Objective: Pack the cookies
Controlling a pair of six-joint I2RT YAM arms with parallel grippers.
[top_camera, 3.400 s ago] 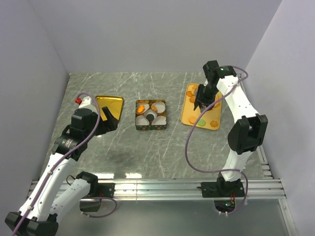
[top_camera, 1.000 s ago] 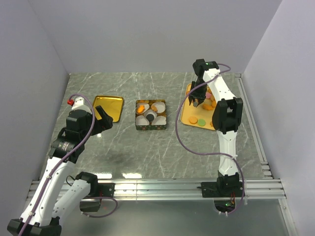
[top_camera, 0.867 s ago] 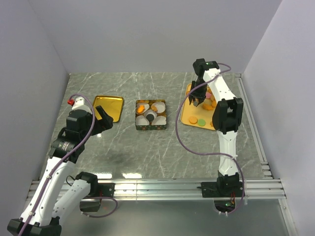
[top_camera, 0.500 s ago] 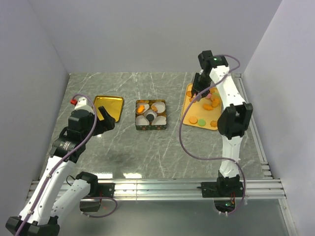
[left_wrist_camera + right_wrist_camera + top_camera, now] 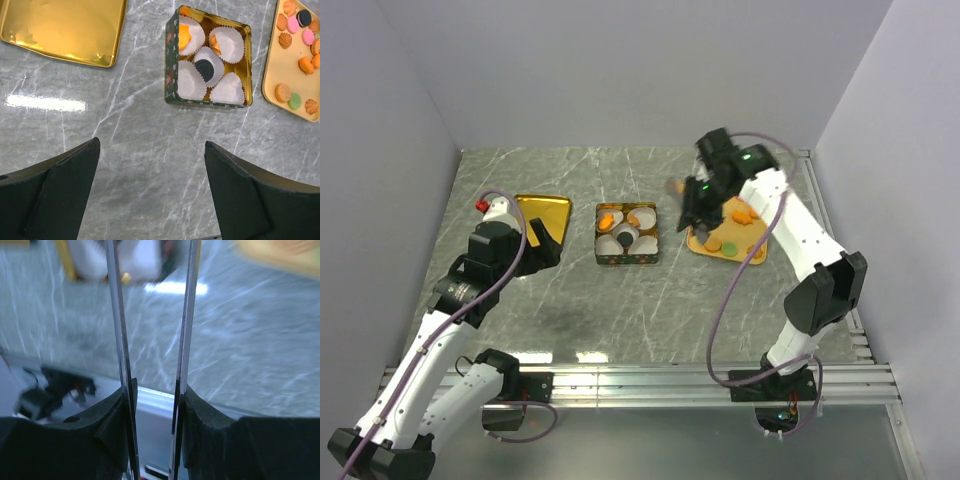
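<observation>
The table top [image 5: 145, 150] is grey, veined like stone, and polished enough to throw back a bright streak of light. The gold tray [image 5: 60, 25] is mirror-glossy metal. The tin [image 5: 171, 75] is printed dark green outside and shiny gold within. Its pleated white paper cups [image 5: 191, 82] are matt. The yellow tray [image 5: 274, 65] looks smooth and matt, as do the cookies [image 5: 282, 92].

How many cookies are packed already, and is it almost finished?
Three cups in the tin hold cookies; two are empty. The right gripper seems to hold an orange cookie, between tray and tin. Many cookies wait on the tray.
</observation>
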